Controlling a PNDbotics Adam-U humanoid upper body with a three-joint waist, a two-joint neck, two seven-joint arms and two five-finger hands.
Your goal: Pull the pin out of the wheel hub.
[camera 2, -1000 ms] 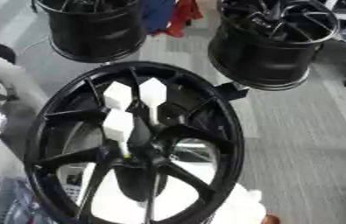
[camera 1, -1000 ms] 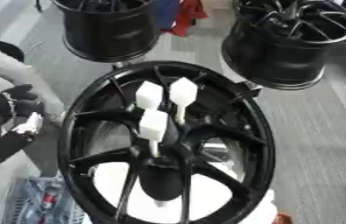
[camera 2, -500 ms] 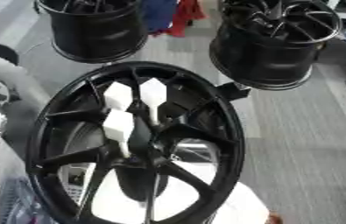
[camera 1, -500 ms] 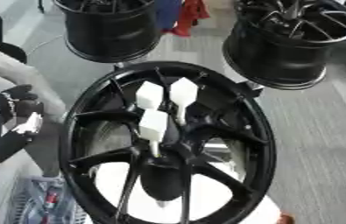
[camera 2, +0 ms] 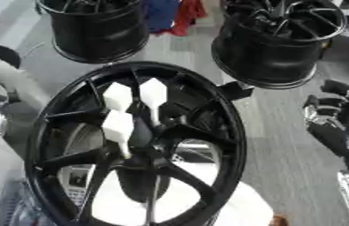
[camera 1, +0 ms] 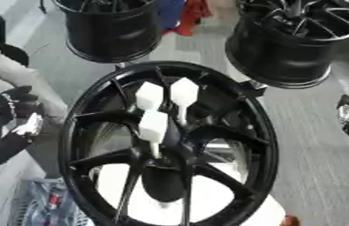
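Floor: grey floor (camera 1: 316, 145) fills the frame, seen from above; a white stand (camera 2: 185, 198) shows through the lower spokes of the big wheel.
Far rims: two more black rims stand along the top edge, one at upper left (camera 1: 108, 26) and one at upper right (camera 1: 297, 44), well apart from the big wheel; red and blue cloth (camera 1: 181, 13) lies between them.
Left hand: the left hand (camera 1: 11, 128) shows at the left edge, mid height, black with silver parts, just beside the wheel's rim and not on it; whether its fingers are spread or curled cannot be told.
Right hand: the right hand (camera 2: 335, 128) shows at the right edge, dark fingers pointing left and looking relaxed, holding nothing, apart from the wheel.
Wheel hub: the large black spoked wheel hub (camera 1: 247, 145) fills the centre, tilted.
Pins: three white pins stand near its middle, two side by side above (camera 1: 150, 95) (camera 1: 183, 92) and one lower (camera 1: 153, 126), seated in the hub. Neither hand touches them.
Lower left: a bin with small things (camera 1: 42, 207), too blurred to name.
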